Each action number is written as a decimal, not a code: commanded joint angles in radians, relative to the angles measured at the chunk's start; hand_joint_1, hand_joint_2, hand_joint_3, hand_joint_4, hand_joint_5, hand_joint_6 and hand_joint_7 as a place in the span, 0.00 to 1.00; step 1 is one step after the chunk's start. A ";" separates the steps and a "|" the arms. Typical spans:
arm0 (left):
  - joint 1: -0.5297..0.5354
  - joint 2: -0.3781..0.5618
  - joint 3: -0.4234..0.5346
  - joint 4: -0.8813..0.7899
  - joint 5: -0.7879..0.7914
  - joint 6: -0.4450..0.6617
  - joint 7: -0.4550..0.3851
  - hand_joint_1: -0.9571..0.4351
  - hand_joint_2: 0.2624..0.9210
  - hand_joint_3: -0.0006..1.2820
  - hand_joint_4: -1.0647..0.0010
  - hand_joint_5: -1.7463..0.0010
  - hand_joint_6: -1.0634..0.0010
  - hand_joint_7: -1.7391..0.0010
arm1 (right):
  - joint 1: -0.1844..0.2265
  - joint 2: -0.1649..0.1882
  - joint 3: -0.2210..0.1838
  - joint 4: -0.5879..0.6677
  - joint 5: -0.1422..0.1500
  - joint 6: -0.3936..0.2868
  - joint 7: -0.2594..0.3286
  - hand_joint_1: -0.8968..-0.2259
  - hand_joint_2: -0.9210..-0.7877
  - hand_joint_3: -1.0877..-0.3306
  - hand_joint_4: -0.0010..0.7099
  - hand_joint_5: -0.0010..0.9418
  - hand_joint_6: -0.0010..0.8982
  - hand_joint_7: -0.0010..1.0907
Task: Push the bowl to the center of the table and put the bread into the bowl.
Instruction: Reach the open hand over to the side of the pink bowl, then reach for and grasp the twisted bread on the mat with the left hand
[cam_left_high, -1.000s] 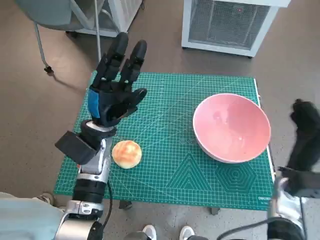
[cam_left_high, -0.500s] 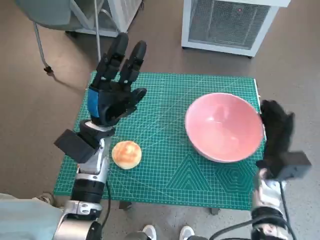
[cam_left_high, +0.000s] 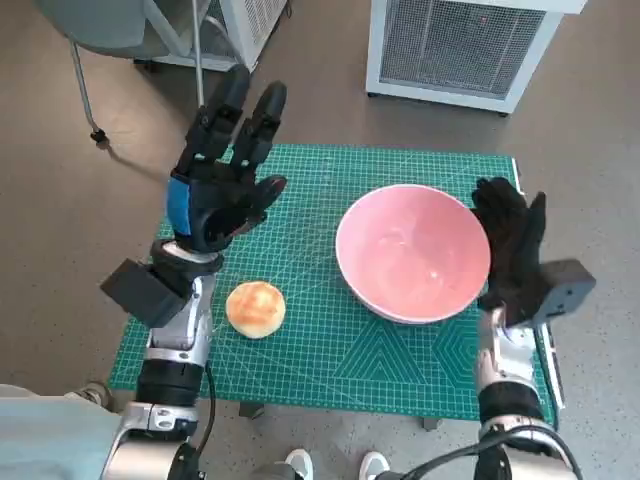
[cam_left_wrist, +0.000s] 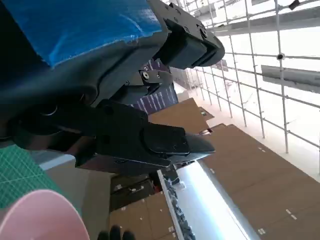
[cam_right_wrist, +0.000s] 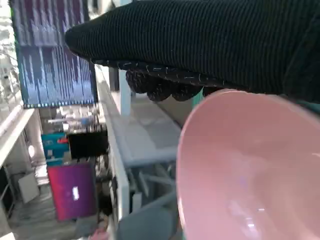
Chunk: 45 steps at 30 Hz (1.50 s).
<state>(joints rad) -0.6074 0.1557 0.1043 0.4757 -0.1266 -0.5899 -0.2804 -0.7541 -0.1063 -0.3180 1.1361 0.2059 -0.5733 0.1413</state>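
Observation:
A pink bowl (cam_left_high: 413, 251) stands empty on the green cutting mat (cam_left_high: 330, 350), right of the mat's middle. My right hand (cam_left_high: 512, 250), in its black glove, presses flat against the bowl's right rim with fingers upright. In the right wrist view the bowl (cam_right_wrist: 250, 175) fills the lower right of the frame under the glove (cam_right_wrist: 200, 40). A round golden bread roll (cam_left_high: 255, 308) lies at the mat's near left. My left hand (cam_left_high: 222, 175) hovers above the mat's far left, fingers spread, holding nothing. The left wrist view shows the fingers (cam_left_wrist: 150, 140) and the bowl's rim (cam_left_wrist: 40, 215).
A white wire-fronted cabinet (cam_left_high: 465, 45) stands on the floor beyond the table. A chair's legs (cam_left_high: 90, 90) are at the far left. Feet of a person (cam_left_high: 335, 465) show below the table's near edge.
My right hand has come in from the right edge and pushed the bowl leftward across the mat. The left hand and the bread have stayed where they were.

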 joint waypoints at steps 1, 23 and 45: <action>0.017 0.012 0.006 -0.030 -0.010 0.009 -0.004 0.59 1.00 0.13 0.68 1.00 0.59 1.00 | -0.027 0.029 -0.012 0.042 0.021 0.024 0.014 0.60 0.00 0.32 0.39 0.01 0.04 0.44; 0.096 0.111 0.045 -0.127 -0.012 0.035 -0.039 0.57 1.00 0.13 0.73 1.00 0.59 1.00 | -0.088 0.036 -0.019 0.047 0.015 -0.008 0.007 0.63 0.00 0.33 0.37 0.00 0.07 0.42; 0.085 0.733 0.041 0.120 0.223 -0.220 -0.278 0.58 1.00 0.10 0.81 1.00 0.65 1.00 | 0.158 -0.057 0.091 -0.539 -0.147 -0.221 -0.066 0.57 0.00 0.36 0.41 0.02 0.00 0.57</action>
<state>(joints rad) -0.4798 0.8103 0.1781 0.5269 0.0806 -0.7511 -0.4860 -0.6482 -0.1549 -0.2413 0.6699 0.0716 -0.8079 0.0764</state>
